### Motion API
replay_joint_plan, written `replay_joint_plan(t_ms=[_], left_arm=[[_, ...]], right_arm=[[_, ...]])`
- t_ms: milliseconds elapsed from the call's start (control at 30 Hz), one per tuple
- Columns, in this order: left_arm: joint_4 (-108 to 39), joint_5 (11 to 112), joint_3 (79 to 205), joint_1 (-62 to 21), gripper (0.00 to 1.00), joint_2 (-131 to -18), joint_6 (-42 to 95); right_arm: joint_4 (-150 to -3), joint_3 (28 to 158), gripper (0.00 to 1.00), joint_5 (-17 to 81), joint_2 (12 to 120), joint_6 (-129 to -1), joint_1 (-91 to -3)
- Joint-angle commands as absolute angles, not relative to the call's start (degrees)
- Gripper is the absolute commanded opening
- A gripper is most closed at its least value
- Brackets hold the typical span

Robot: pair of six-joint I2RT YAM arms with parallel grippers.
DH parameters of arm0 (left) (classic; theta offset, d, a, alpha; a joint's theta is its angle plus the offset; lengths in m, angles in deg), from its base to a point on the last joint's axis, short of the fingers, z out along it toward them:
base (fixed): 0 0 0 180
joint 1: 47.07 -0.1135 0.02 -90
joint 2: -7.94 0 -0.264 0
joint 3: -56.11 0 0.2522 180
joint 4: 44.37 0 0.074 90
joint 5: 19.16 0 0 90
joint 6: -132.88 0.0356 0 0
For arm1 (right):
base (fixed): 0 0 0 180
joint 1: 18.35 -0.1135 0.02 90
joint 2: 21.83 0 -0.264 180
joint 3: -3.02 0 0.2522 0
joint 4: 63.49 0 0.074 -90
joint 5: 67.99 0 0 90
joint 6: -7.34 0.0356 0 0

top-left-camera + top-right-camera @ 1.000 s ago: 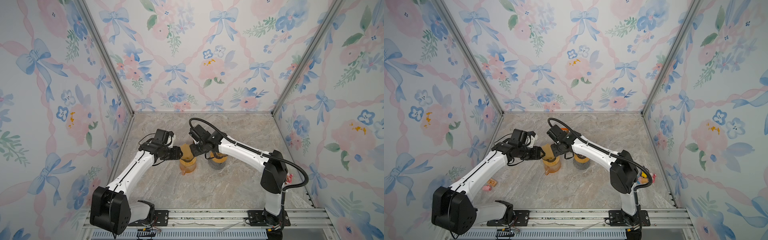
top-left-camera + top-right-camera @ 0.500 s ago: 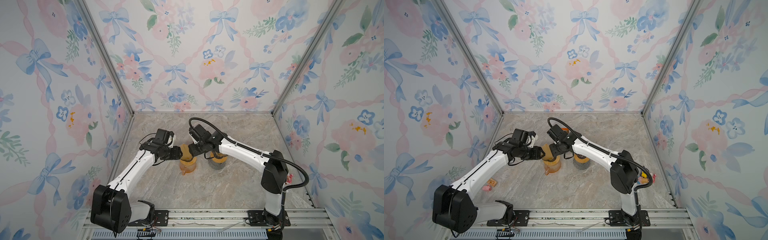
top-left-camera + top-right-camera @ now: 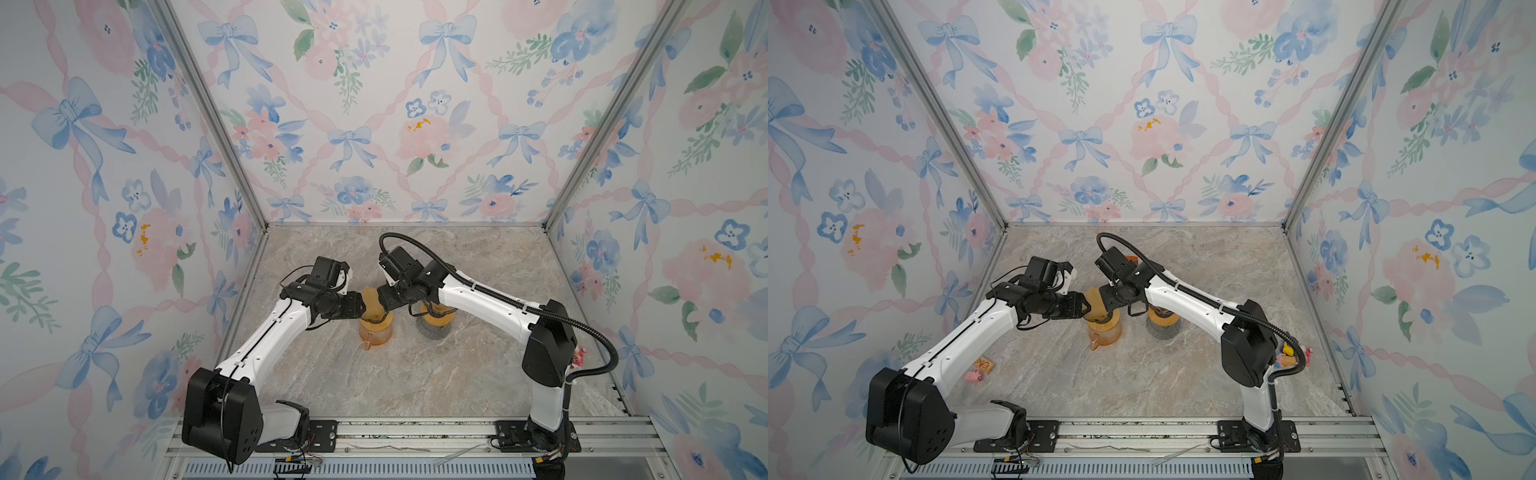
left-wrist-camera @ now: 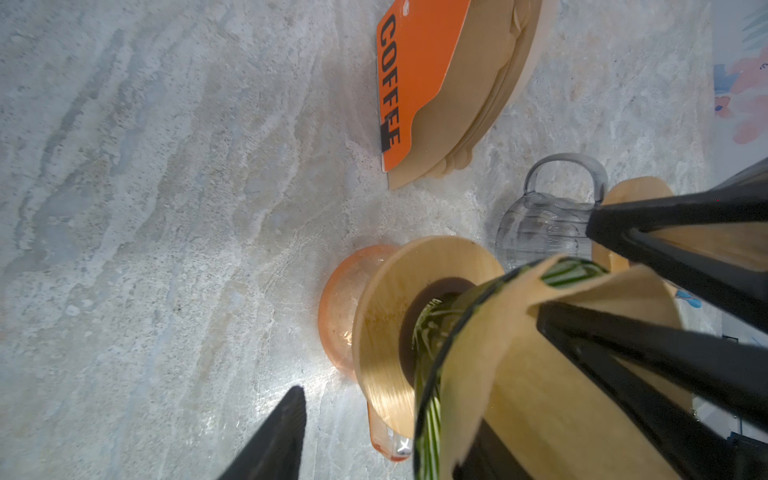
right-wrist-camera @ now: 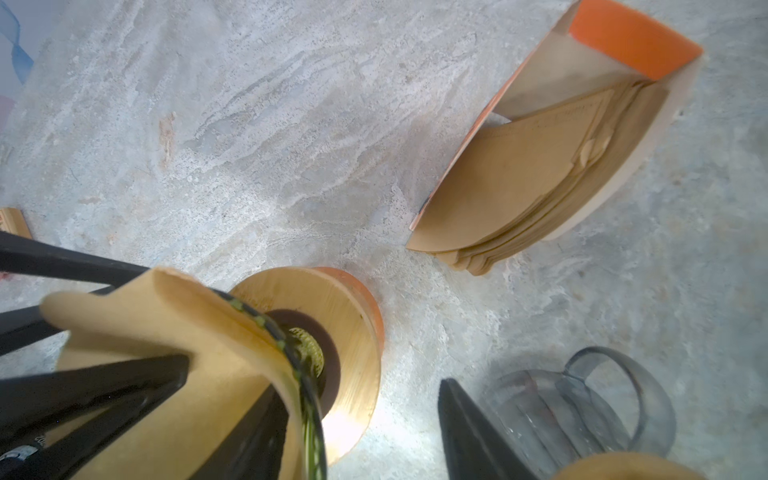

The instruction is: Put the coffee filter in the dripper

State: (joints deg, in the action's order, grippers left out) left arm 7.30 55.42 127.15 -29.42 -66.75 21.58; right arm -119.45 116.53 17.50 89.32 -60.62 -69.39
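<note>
coffee filter (image 4: 540, 395): brown paper cone, sitting with its lower part inside the dripper (image 4: 423, 386). Its upper edge is sticking up past the dark rim and curling over on one side. The dripper is clear glass with green stripes, wearing a round wooden collar (image 4: 382, 324), and is resting on the orange carafe (image 3: 376, 334). In both top views the filter is showing as a tan wedge right between the tips of the two arms.

left gripper (image 3: 360, 306): reaching in from the left, jaws standing partway open, not pinching. One finger (image 5: 124, 384) is lying against the paper. The other (image 4: 282, 432) is hanging clear in the air beside the carafe.

right gripper (image 3: 384, 302): mirroring it from the opposite side, jaws likewise partway apart. One finger (image 4: 623, 353) is lying on the paper's face. The other (image 5: 469, 428) is hovering free above the grey glass jug (image 5: 582, 407).

Can't tell how firm either contact is. Neither one is clamping anything.
</note>
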Motion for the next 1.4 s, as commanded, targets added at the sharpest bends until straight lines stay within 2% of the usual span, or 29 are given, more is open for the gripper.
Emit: replay_joint_plan(t_ms=[0,167,567,833,1033,1367], left_arm=[[8.76,55.06,128.87,-29.1,0.57,-67.2,20.91],[8.76,52.89,130.31,-29.12,0.58,-67.36,20.91],[8.61,55.87,132.02,-29.1,0.58,-70.55,21.36],[8.64,56.41,132.12,-29.04,0.57,-71.94,21.44],[8.64,56.43,132.33,-28.83,0.57,-72.41,21.26],[8.68,56.47,132.15,-28.44,0.56,-72.51,21.0]], right_arm=[[-121.43,117.79,0.58,16.13,90.67,-59.73,-68.88],[-120.86,116.27,0.57,16.01,89.89,-59.77,-68.91],[-119.12,115.18,0.56,16.43,87.56,-59.86,-69.13],[-115.81,113.37,0.58,20.31,85.07,-60.62,-68.88],[-114.95,114.54,0.61,22.98,86.85,-61.48,-68.8],[-118.62,119.62,0.61,20.95,92.16,-62.27,-68.47]])
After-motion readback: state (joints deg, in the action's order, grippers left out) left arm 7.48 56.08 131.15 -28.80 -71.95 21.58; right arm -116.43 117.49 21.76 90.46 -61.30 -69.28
